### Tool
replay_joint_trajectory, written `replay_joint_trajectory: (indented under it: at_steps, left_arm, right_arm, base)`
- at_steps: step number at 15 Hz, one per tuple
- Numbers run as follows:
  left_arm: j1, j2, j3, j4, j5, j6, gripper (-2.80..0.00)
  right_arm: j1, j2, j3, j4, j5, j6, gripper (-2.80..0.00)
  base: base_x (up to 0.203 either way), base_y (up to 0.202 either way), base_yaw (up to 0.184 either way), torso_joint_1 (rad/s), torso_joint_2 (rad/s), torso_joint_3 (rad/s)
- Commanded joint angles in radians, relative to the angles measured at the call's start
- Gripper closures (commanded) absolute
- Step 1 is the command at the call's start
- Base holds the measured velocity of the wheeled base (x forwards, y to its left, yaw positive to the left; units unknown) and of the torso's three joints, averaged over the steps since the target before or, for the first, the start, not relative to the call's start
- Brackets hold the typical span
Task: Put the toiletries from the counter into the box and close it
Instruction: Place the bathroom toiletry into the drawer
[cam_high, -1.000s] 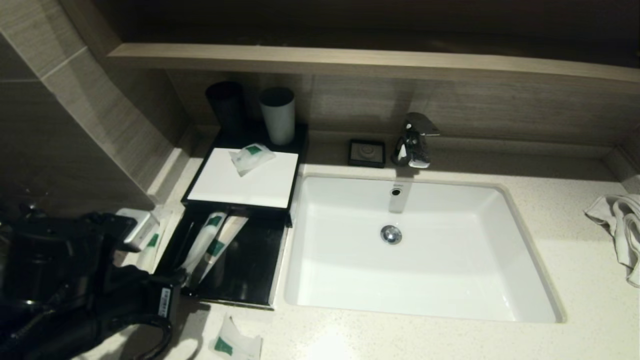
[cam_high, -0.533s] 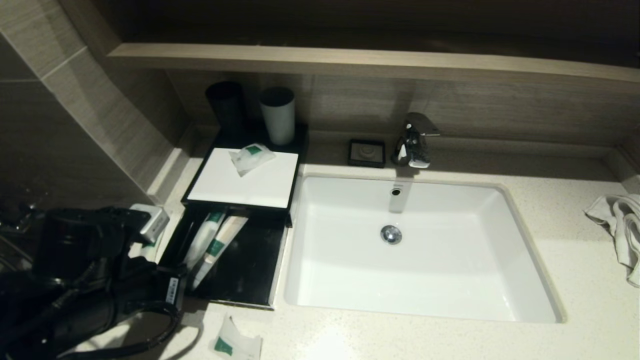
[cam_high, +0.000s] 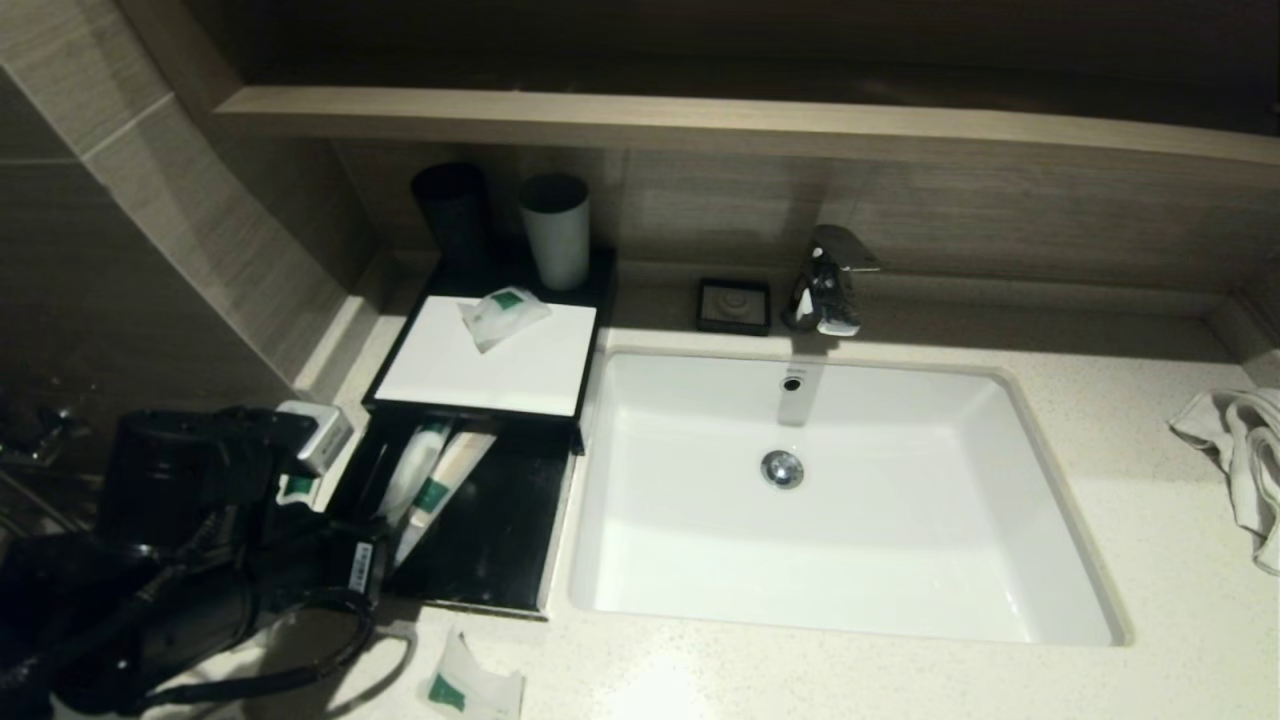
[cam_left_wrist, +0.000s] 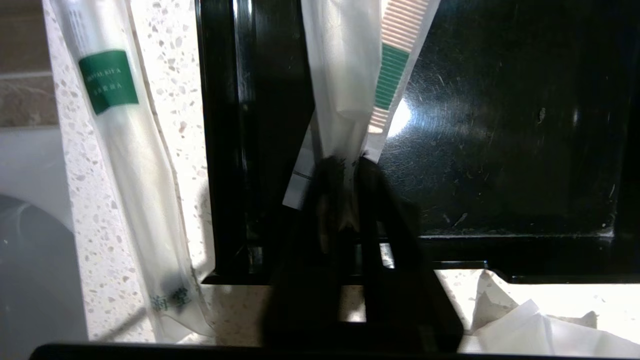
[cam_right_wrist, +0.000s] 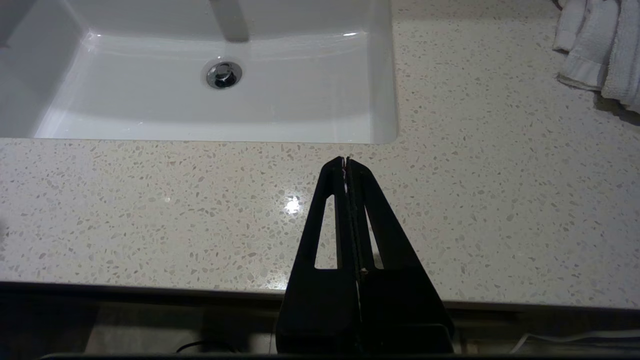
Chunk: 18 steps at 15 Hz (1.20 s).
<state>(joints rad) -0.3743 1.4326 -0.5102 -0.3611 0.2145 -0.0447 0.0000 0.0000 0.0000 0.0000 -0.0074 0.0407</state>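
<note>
Box: the black case (cam_high: 487, 370) is set on the counter (cam_high: 900, 680) at the sink's left, its white top panel closed over the back part and its black drawer (cam_high: 490, 540) pulled out toward the robot.
Packets in drawer: two long packets are laid side by side in the drawer, a white tube (cam_left_wrist: 345, 75) and a comb packet (cam_left_wrist: 395, 70), both slanted across its left half.
Left gripper: the left gripper (cam_left_wrist: 342, 165) is placed over the drawer's near left corner; its fingers are seen almost together at the near end of the white tube, with a narrow gap between the tips. Whether the packet is pinched cannot be told.
Loose tube: another long packet (cam_left_wrist: 125, 165) is left on the counter just beside the drawer's left wall.
Sachets: one sachet (cam_high: 503, 314) is laid on the white panel; a second (cam_high: 470, 685) is found on the counter near the drawer's front edge.
Right gripper: the right gripper (cam_right_wrist: 346, 161) is held over bare counter in front of the sink (cam_right_wrist: 200, 95), fingers pressed together, nothing between them.
Surroundings: two cups (cam_high: 555, 230) are stood on the box behind the white panel, and a towel (cam_high: 1235, 460) is bunched at the far right.
</note>
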Motion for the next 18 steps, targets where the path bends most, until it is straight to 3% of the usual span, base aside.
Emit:
replay_joint_trajectory:
  at_steps: [1, 6, 14, 15, 18]
  left_arm:
    - [0.000, 0.008, 0.001, -0.002, 0.000, -0.001, -2.80]
    - [0.000, -0.023, 0.004, -0.003, 0.002, 0.023, -2.80]
    - [-0.001, -0.219, -0.036, 0.006, 0.006, 0.017, -2.80]
    - [-0.005, -0.236, -0.035, 0.010, 0.006, 0.017, 0.00]
    - [-0.012, -0.284, -0.033, 0.022, -0.001, 0.017, 0.00]
  right_arm:
    - [0.000, 0.002, 0.000, 0.000, 0.000, 0.001, 0.00]
    - [0.000, 0.002, 0.000, 0.000, 0.000, 0.001, 0.00]
    - [0.000, 0.002, 0.000, 0.000, 0.000, 0.000, 0.00]
    - [0.000, 0.002, 0.000, 0.000, 0.000, 0.000, 0.00]
    - [0.000, 0.002, 0.000, 0.000, 0.000, -0.001, 0.00]
  base:
    - [0.000, 0.000, 0.000, 0.000, 0.00, 0.000]
    - [0.000, 0.000, 0.000, 0.000, 0.00, 0.000]
    - [0.000, 0.000, 0.000, 0.000, 0.00, 0.000]
    - [0.000, 0.000, 0.000, 0.000, 0.00, 0.000]
    - [0.000, 0.000, 0.000, 0.000, 0.00, 0.000]
